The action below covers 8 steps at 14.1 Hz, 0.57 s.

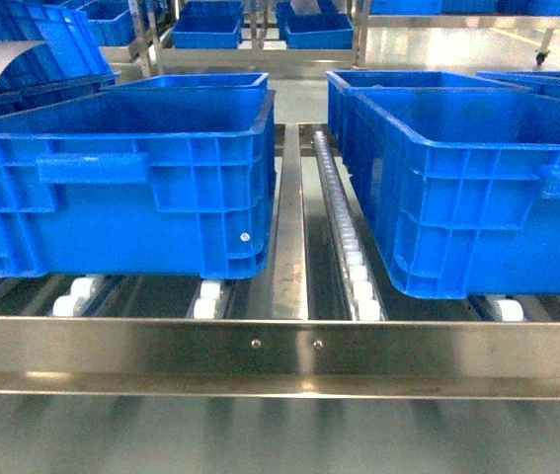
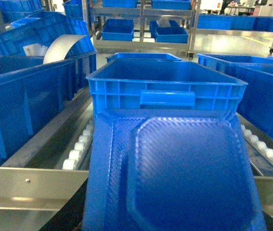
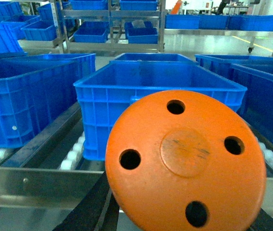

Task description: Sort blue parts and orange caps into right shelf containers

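Note:
A blue part (image 2: 175,173) with a flat, textured face fills the lower left wrist view. My left gripper (image 2: 172,224) is shut on it, and only a dark finger (image 2: 71,211) shows beside it. An orange cap (image 3: 187,161), a round disc with several holes, fills the right wrist view, held by my shut right gripper (image 3: 184,219); a dark finger (image 3: 90,207) shows at its left. Both pieces hang in front of the right shelf's front rail (image 1: 280,346). Two containers stand on the rollers, one left (image 1: 121,188) and one right (image 1: 477,197). Neither gripper shows in the head view.
A roller track (image 1: 344,227) and a steel divider (image 1: 289,217) run between the two crates. More blue crates (image 1: 205,25) sit on racks behind. A tilted crate with a white curved sheet (image 2: 64,45) stands at far left.

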Tool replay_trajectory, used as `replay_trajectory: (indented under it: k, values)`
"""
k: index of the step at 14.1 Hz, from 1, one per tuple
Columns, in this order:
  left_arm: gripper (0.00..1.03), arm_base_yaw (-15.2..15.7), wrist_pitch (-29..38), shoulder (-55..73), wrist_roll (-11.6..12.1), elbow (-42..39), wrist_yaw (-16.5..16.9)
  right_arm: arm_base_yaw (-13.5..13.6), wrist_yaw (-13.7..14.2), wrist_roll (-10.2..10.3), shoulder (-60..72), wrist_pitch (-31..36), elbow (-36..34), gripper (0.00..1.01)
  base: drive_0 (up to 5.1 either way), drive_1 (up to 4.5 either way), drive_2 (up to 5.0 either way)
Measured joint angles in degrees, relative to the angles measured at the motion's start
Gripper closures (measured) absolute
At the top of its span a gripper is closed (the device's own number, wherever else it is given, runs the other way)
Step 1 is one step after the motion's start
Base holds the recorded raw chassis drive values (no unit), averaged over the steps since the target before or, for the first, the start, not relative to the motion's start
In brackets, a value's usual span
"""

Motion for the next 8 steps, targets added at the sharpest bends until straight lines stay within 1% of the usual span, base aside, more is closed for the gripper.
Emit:
replay_trajectory:
  k: [8]
  values:
    - [0.60,0.0,0.1,0.0,0.0,0.0,0.0,0.0,0.0,0.0,0.0,0.0,0.0,0.59,0.0,4.26,-4.3]
